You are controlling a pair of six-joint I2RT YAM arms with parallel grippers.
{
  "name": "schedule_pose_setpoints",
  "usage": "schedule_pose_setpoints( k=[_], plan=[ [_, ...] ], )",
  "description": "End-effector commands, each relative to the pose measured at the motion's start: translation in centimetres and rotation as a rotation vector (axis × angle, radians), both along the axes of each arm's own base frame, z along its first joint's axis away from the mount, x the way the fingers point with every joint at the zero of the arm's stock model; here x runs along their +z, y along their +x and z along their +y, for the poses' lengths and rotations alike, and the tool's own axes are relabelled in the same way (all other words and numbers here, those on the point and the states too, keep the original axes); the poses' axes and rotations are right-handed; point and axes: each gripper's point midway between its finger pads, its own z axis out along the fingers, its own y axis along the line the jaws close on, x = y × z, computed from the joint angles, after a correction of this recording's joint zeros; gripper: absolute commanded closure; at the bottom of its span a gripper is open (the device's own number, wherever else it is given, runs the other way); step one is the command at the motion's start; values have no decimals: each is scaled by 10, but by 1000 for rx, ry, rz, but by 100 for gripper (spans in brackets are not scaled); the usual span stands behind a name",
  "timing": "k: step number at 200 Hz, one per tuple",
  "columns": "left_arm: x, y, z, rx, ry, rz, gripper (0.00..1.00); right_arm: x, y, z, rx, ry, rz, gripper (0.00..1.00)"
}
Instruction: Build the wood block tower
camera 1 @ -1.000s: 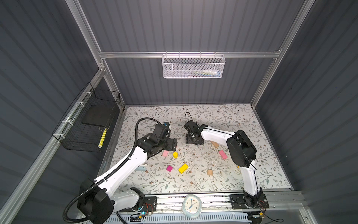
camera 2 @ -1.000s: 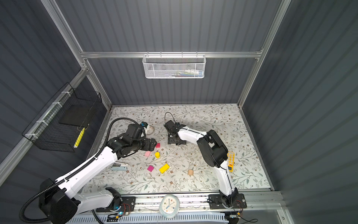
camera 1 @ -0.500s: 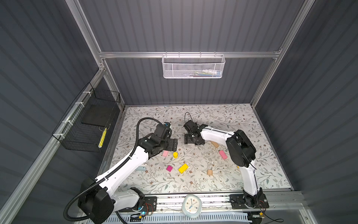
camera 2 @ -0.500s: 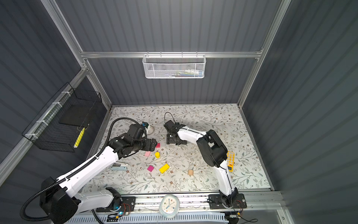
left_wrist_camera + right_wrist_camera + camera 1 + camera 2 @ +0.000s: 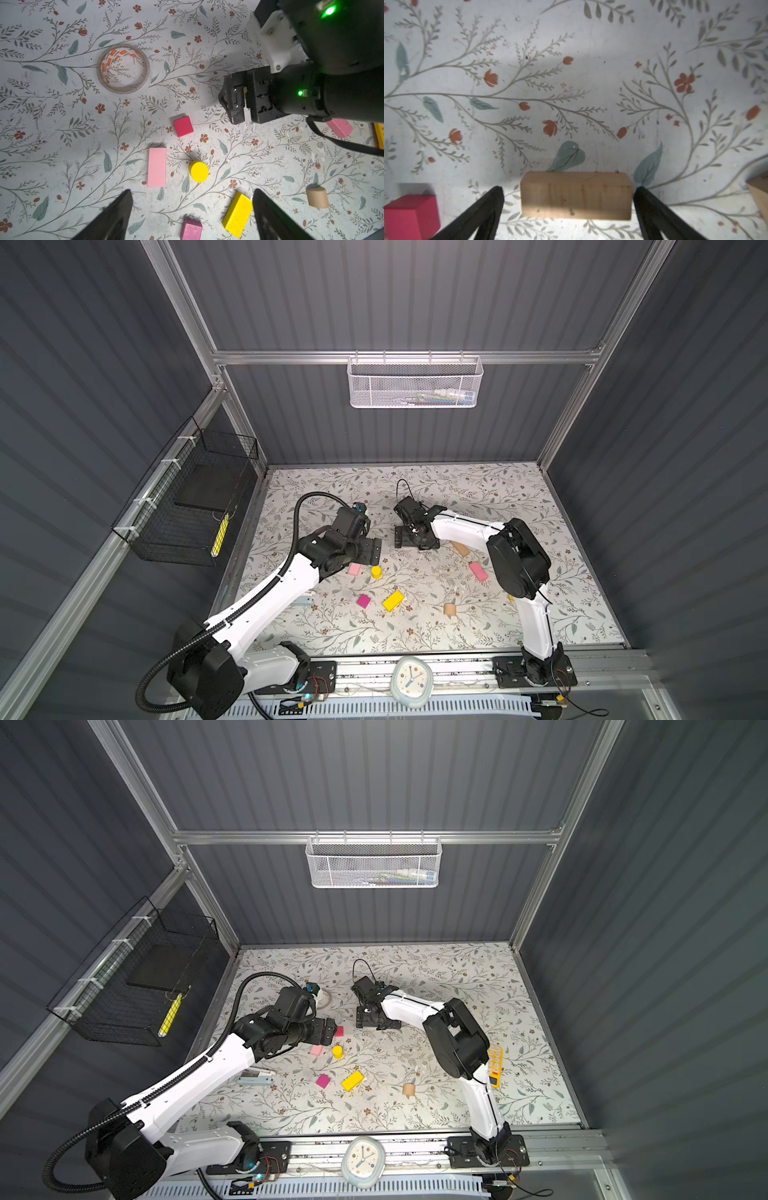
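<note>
Plainly, wood blocks (image 5: 392, 600) lie singly on the floral mat (image 5: 478, 489). Right gripper (image 5: 568, 191) straddles a square-edged raw tan bar (image 5: 576, 195), jaws wide, seemingly clear of it. Left gripper (image 5: 192, 190) hangs spread, empty; pink bar (image 5: 354, 569) at nine o'clock of the round yellow cylinder (image 5: 376, 571), mat bare between.

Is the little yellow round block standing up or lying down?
Standing up. The yellow round block shows its flat circle end facing up.

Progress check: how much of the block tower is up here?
Done: nothing stacked; every block in view lies singly on the mat, such as the pink bar, yellow cylinder and yellow bar. In hand: the open right gripper straddles a tan bar; the left gripper hangs open, empty. Left: all the stacking.
</note>
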Motion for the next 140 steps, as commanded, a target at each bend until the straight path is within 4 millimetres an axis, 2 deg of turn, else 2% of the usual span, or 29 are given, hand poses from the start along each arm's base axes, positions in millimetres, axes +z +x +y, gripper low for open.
schedule_pose_setpoints(
  k=[1, 31, 59, 77, 103, 140],
  plan=[
    [16, 2, 0, 13, -7, -29, 10, 38, 6, -1, -3, 55, -46, 1],
    [22, 3, -3, 3, -9, -41, 10, 62, 7, -4, -2, 97, -80, 1],
    [31, 4, -17, -50, -23, -66, 10, 85, 5, -21, -6, 154, -119, 1],
    [35, 6, -26, -87, -15, -72, 9, 108, 3, -38, -5, 238, -175, 1],
    [36, 8, -45, -163, 9, -75, 9, 144, -3, -77, -44, 323, -239, 1],
    [32, 9, -85, -312, 32, -84, 9, 177, -29, -122, -78, 310, -328, 1]
  ],
)
